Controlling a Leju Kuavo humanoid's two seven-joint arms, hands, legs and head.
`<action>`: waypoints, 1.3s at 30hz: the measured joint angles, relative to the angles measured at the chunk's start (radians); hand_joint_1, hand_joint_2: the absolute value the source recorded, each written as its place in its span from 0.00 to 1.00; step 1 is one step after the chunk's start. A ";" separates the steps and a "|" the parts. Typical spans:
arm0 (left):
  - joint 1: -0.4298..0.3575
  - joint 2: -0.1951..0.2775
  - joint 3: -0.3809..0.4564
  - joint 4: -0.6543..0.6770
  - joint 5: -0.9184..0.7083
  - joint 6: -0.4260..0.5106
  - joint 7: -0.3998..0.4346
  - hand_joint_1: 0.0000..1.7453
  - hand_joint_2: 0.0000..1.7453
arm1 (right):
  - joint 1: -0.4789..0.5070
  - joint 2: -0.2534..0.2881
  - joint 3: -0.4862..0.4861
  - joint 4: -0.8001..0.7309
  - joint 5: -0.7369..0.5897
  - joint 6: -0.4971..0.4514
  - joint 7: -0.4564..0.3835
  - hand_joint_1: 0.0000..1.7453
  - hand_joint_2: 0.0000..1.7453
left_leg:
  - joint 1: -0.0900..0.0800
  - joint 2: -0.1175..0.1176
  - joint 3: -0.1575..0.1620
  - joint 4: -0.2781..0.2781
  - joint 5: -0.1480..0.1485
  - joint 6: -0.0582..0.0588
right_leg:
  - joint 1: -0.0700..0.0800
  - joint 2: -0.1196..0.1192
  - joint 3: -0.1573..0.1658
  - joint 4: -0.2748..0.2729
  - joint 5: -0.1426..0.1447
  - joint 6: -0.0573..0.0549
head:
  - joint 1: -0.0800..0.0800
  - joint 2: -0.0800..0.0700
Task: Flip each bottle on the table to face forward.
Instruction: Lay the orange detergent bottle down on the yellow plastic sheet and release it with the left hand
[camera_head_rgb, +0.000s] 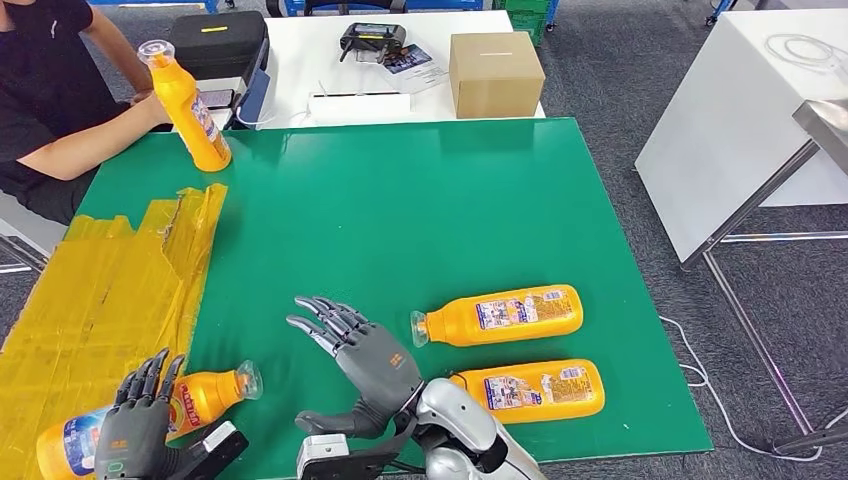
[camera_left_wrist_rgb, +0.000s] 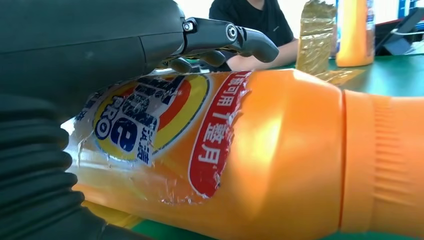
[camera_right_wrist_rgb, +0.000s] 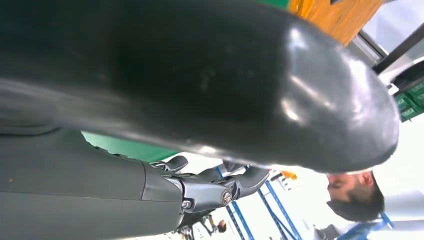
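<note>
Several orange bottles are in play. Two lie side by side on the green mat (camera_head_rgb: 400, 220) at the front right, one (camera_head_rgb: 502, 315) just behind the other (camera_head_rgb: 538, 388), labels up and caps to the left. My right hand (camera_head_rgb: 358, 365) hovers just left of them, its fingers (camera_right_wrist_rgb: 215, 187) spread and holding nothing. At the front left my left hand (camera_head_rgb: 133, 432) is open at a third lying bottle (camera_head_rgb: 205, 395), whose colourful label (camera_left_wrist_rgb: 150, 120) faces the wrist camera. A fourth bottle stands upright by a person at the far left.
A crumpled yellow plastic sheet (camera_head_rgb: 100, 290) covers the mat's left side. Behind the mat a white table (camera_head_rgb: 300, 60) carries a cardboard box (camera_head_rgb: 495, 72) and a black case (camera_head_rgb: 215, 40). Another white table (camera_head_rgb: 740, 120) stands to the right.
</note>
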 joint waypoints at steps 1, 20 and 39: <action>-0.003 0.002 0.000 0.004 -0.022 -0.006 0.023 0.00 0.00 | -0.002 0.000 0.000 0.003 -0.005 0.006 0.001 0.00 0.00 | 0.000 0.000 0.000 0.000 0.000 0.000 | 0.000 0.000 0.000 0.000 0.000 0.000 | 0.000 0.000; 0.015 -0.023 0.033 -0.005 0.000 0.132 0.013 0.00 0.00 | 0.018 -0.010 -0.008 0.000 -0.067 -0.009 -0.039 0.00 1.00 | 0.001 0.000 0.000 0.000 0.000 0.000 | 0.001 0.000 -0.001 0.000 0.000 0.000 | 0.000 0.000; 0.038 -0.158 0.049 -0.277 0.924 0.147 -0.378 0.00 0.00 | 0.080 -0.025 -0.025 -0.044 0.012 -0.070 -0.043 0.00 1.00 | 0.000 0.000 -0.001 0.000 0.000 0.000 | 0.000 0.000 -0.001 0.000 0.000 0.000 | 0.000 0.000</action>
